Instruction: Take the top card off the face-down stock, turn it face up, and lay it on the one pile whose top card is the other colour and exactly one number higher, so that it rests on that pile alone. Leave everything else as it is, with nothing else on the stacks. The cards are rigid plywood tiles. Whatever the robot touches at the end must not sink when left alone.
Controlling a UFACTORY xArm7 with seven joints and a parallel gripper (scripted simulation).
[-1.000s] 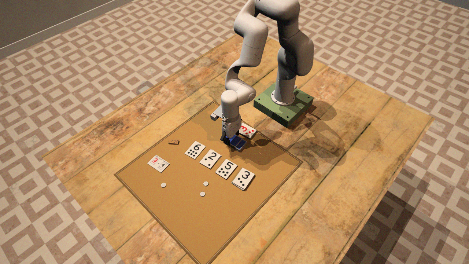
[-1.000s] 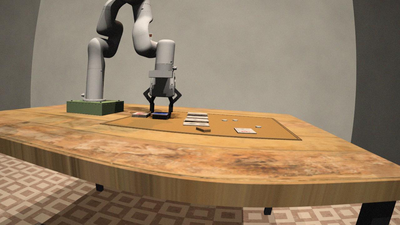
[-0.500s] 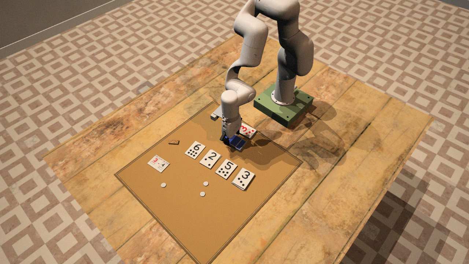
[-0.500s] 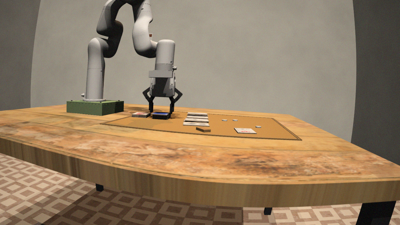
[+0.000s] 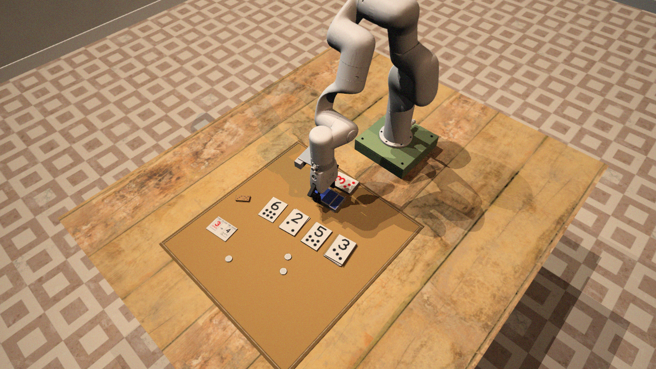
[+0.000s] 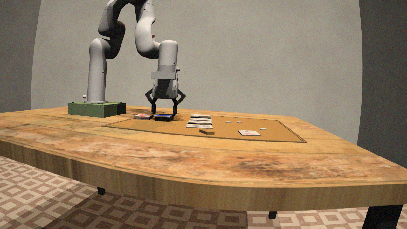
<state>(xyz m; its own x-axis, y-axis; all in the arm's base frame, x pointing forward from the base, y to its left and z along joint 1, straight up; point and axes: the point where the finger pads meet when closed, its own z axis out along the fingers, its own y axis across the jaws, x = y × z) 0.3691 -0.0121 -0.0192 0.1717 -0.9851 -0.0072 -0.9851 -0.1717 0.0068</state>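
The face-down stock [image 5: 334, 200] [image 6: 163, 117], a low stack with a blue back, sits at the far end of the brown mat [image 5: 275, 311] [image 6: 284, 136]. My gripper [image 5: 318, 196] [image 6: 164, 113] is open and empty, pointing straight down over the stock with one fingertip on each side of its top. A face-up red 3 card [image 5: 346, 183] [image 6: 143, 116] lies just beside the stock, towards the robot base. Four face-up black piles lie in a row: 6 [image 5: 272, 209], 2 [image 5: 293, 221], 5 [image 5: 316, 236] and 3 [image 5: 341, 250]. In the exterior view they show edge-on as a row [image 6: 200, 121].
A small reference card [image 5: 221, 228] [image 6: 249, 133] showing a red 3 and a black 4 lies on the mat's left part. A small brown tile [image 5: 243, 197] [image 6: 206, 131] lies near the 6 pile. Three white discs [image 5: 228, 259] [image 5: 287, 256] [image 5: 283, 271] lie on the mat. The green robot base [image 5: 396, 151] [image 6: 96, 108] stands behind the mat.
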